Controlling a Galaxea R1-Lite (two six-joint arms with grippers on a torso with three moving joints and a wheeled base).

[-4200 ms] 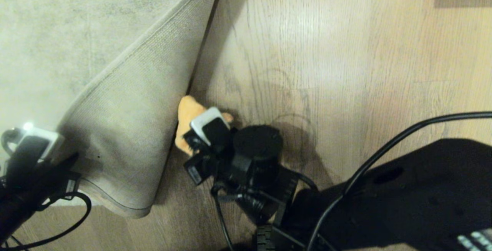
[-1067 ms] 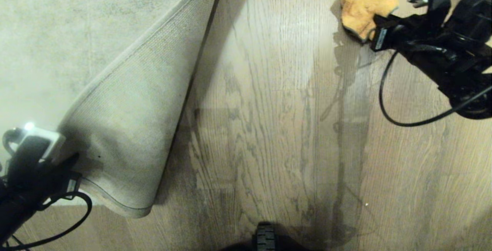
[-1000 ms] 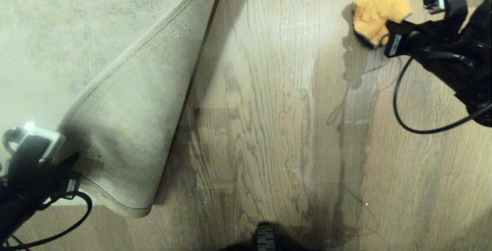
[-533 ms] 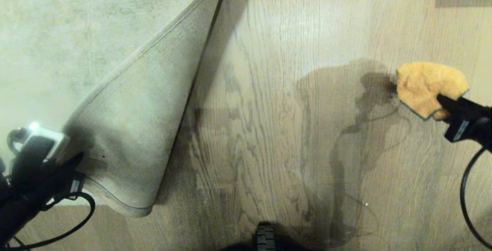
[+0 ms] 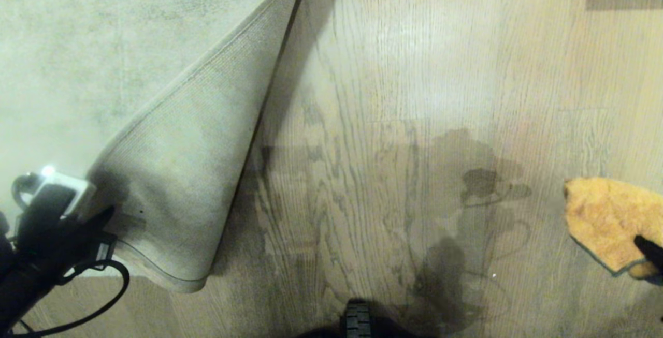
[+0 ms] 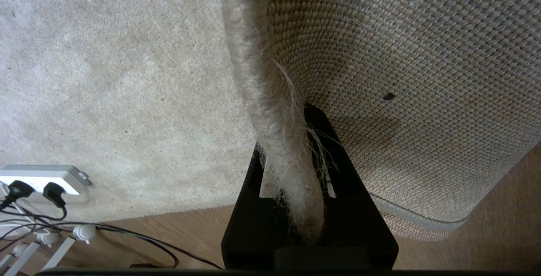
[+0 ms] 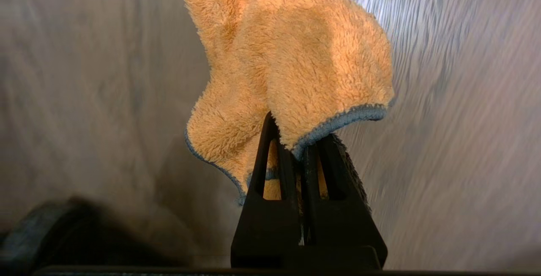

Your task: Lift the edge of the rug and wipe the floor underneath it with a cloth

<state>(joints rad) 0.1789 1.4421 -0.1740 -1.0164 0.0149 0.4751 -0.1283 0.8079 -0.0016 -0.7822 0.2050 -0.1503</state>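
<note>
The rug edge (image 5: 155, 272) is lifted and folded back, so its ribbed beige underside (image 5: 181, 172) faces up. My left gripper (image 5: 96, 214) at the lower left is shut on the rug edge (image 6: 274, 111), with frayed pile pinched between the fingers of that gripper (image 6: 289, 140). The bared floor (image 5: 388, 120) beside the fold shows dull streaks. The orange cloth (image 5: 601, 214) hangs at the right border of the head view, clear of the rug. My right gripper (image 7: 296, 136) is shut on the blue-hemmed cloth (image 7: 291, 56) over the floor (image 7: 84, 98); only its tip (image 5: 650, 247) shows in the head view.
The rug's mottled top (image 5: 77, 43) fills the left. A white power strip (image 6: 38, 178) with plugs lies on the rug, and cables (image 6: 105, 233) trail over the floor by it. A black part of my base (image 5: 357, 322) shows at the bottom edge.
My right gripper has carried the cloth from the far right of the floor back toward me, down the right edge of the head view. The left gripper and the lifted rug have stayed put.
</note>
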